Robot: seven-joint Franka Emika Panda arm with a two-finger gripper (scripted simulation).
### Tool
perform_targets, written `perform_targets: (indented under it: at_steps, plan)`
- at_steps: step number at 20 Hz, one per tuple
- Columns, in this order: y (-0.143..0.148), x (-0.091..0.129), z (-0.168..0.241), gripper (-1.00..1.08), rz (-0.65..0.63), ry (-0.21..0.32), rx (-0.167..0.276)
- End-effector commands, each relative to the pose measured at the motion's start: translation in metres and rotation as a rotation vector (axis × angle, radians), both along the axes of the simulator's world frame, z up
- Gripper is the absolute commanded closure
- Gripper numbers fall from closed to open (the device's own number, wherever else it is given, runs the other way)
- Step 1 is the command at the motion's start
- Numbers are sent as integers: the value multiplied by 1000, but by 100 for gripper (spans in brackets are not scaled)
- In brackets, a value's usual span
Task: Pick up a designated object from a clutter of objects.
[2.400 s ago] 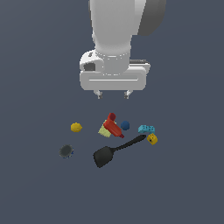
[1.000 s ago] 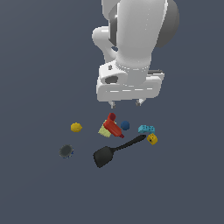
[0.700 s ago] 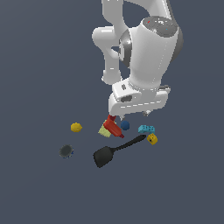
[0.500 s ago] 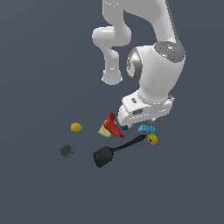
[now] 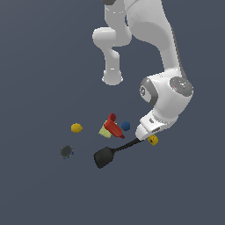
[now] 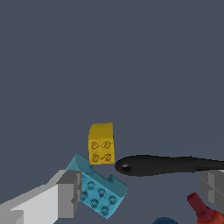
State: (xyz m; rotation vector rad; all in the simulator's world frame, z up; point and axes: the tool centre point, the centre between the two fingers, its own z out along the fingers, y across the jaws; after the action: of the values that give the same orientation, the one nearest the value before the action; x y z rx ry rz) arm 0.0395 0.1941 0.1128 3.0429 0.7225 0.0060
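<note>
Evidently the gripper [image 6: 140,192] has been lowered from above the clutter, jaws spread and empty. The yellow block [image 6: 101,143] is seen untouched, touching the cyan brick [image 6: 98,190], beside the spatula handle [image 6: 166,165].

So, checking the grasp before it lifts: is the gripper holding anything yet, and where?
Nothing is held. The gripper is open, fingers apart over the spatula handle.

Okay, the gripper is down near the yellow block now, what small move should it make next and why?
Probably shift the open gripper sideways until it is centred over the yellow block, then descend. In the wrist view the block lies beyond the fingers, not between them, while the cyan brick and the black spatula handle sit in the gap. Closing now would likely catch those instead.
</note>
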Motion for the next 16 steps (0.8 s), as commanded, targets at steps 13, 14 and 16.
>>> perform_targets:
  at_steps: [13,14,16]
  plan:
    - [30,-10,-41,-92,67,8,12]
    - [30,-10,-43,-92,67,8,12]
    - [30,-10,-48,-92,67,8,12]
